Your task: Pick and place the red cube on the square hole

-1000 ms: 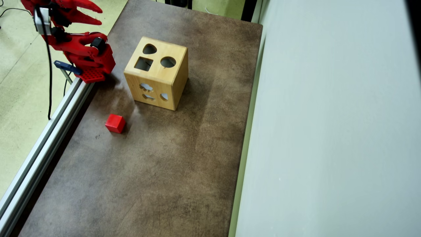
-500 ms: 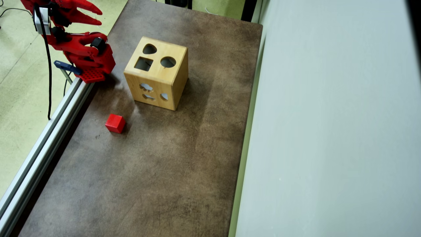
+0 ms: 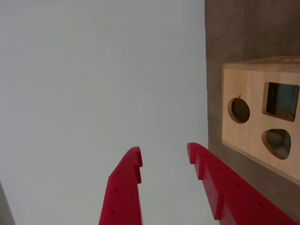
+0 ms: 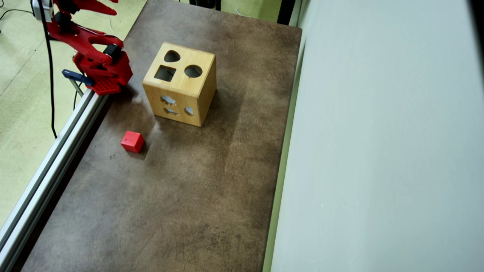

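Sitting on the brown table (image 4: 211, 181), the red cube (image 4: 132, 141) lay near the wooden box (image 4: 180, 85), lower left of it in the overhead view.
Square hole (image 4: 165, 73) was empty. Gripper (image 3: 164, 153) was open, holding nothing, well apart from the cube.

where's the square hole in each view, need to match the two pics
Wrist view: the square hole sits at the right edge, above the rounded hole.
Overhead view: the square hole is upper left of centre, on the box top's left side.
Shared landmark: the round hole beside it on the wooden box.
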